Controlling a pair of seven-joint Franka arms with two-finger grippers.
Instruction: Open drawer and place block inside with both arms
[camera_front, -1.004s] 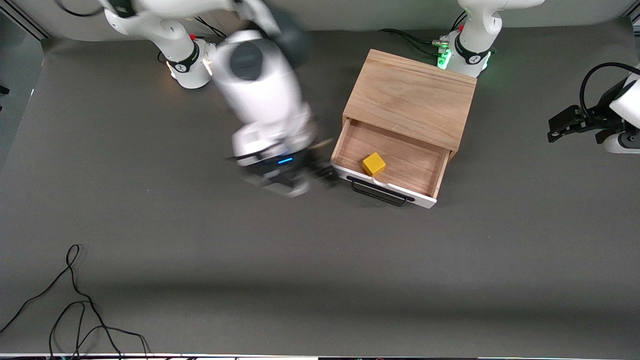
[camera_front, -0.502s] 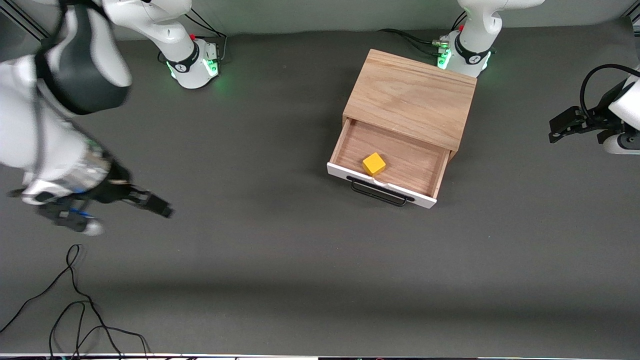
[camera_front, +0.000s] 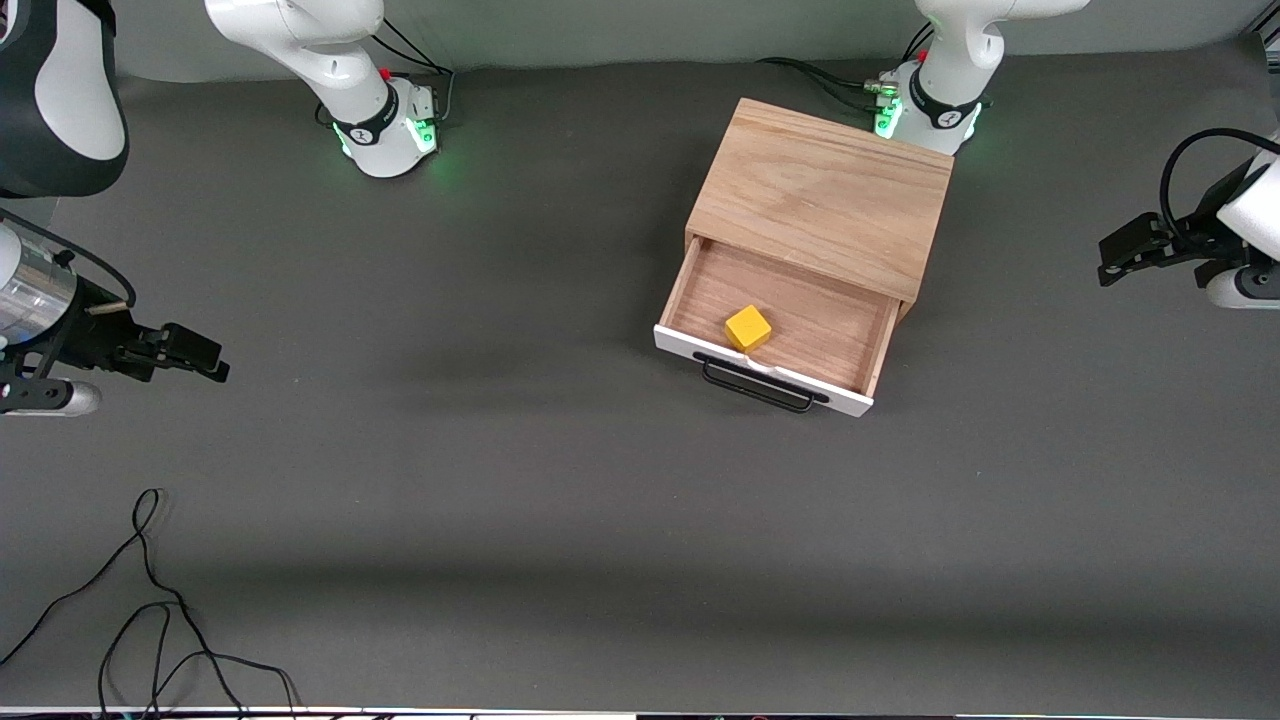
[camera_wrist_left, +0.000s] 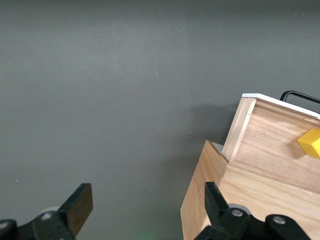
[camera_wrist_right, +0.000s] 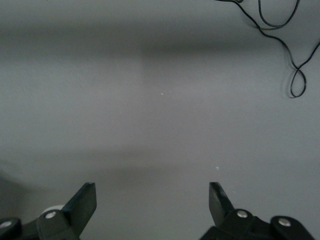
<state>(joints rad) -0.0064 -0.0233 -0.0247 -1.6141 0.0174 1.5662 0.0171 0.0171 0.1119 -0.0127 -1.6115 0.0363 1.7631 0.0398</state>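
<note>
The drawer (camera_front: 812, 325) is pulled out of the light oak box (camera_front: 822, 190), its white front and black handle (camera_front: 757, 384) facing the front camera. The yellow block (camera_front: 748, 328) lies inside the drawer, close to the front panel. In the left wrist view the drawer (camera_wrist_left: 272, 137) and the block (camera_wrist_left: 311, 142) show too. My right gripper (camera_front: 205, 358) is open and empty over bare table at the right arm's end. My left gripper (camera_front: 1108, 257) is open and empty at the left arm's end, waiting; its fingers (camera_wrist_left: 80, 205) stand wide apart. The right gripper's fingers (camera_wrist_right: 85, 200) stand wide apart too.
A black cable (camera_front: 150, 590) lies coiled on the grey mat near the front edge at the right arm's end, and shows in the right wrist view (camera_wrist_right: 295, 65). The two green-lit arm bases (camera_front: 385, 130) stand along the table's edge farthest from the front camera.
My right arm has swung away from beside the drawer front to the right arm's end of the table. The block, the drawer and the left arm have not moved.
</note>
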